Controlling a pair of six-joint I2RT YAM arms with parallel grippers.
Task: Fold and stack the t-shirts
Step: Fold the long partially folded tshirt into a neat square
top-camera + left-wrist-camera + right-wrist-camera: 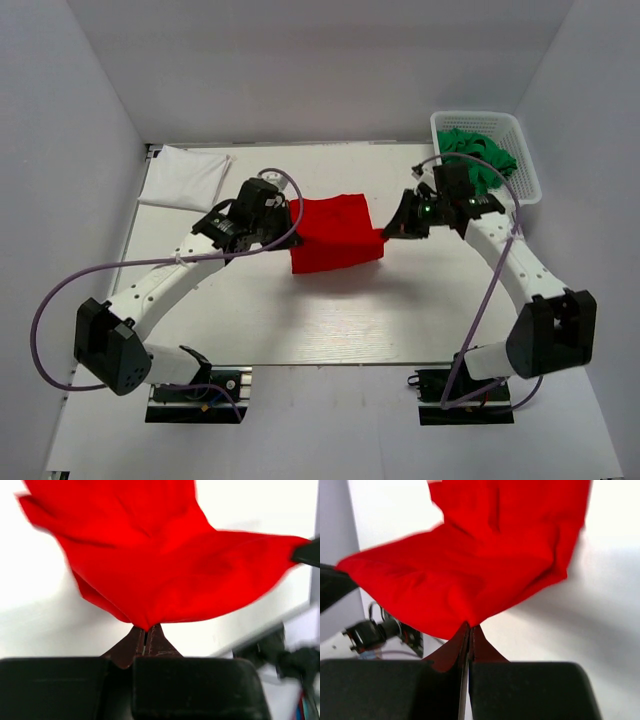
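A bright red t-shirt (335, 233) hangs stretched between my two grippers above the middle of the table. My left gripper (292, 215) is shut on its left edge, and the cloth (165, 565) bunches to a point at the pinched fingertips (146, 629). My right gripper (388, 232) is shut on the right edge, with the red cloth (470, 570) fanning out from its tips (470, 626). A white t-shirt (185, 177) lies folded at the table's far left corner. Green t-shirts (480, 160) are heaped in the basket.
The white lattice basket (522, 150) stands at the far right corner against the wall. White walls close in the table on three sides. Purple cables loop off both arms.
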